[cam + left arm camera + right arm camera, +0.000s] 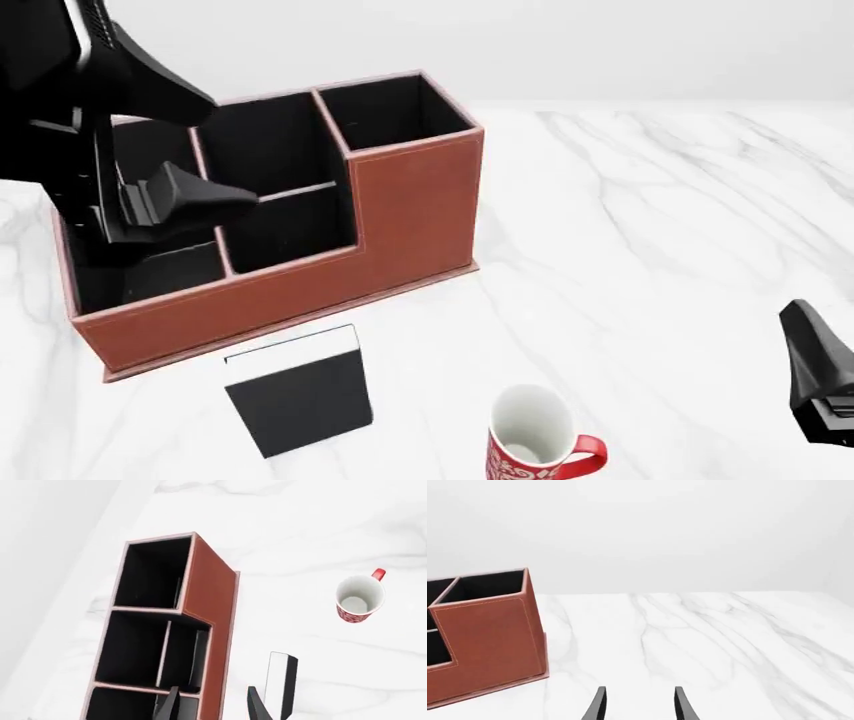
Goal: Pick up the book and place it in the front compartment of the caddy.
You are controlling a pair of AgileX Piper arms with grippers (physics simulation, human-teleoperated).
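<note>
Book: the thin flat black rectangular book [299,394] stands upright on the table, white page edge turned upward, just beside the low front wall and not in any cell. In the left wrist view it shows as a black slab with a white side [281,682].
Caddy: the reddish-brown leather-look desk organiser with pale stitching and black lining [400,215] stands upright at the left of the table, walls stepping from a low front to a tall back cell. The cells that can be seen hold nothing; part of the front row is hidden behind the left arm.
Mug: a red-and-white patterned mug [537,446] stands upright near the front edge, to the right of the book and apart from it; its white inside is bare.
Surface: a white marble-look tabletop with grey veins [667,230].
Room: a plain pale grey backdrop.
Left gripper: [212,705] hangs above the caddy's front side, fingers spread apart, gripping nothing.
Right gripper: [638,705] low at the right, well apart from everything, fingers parted, holding nothing.
</note>
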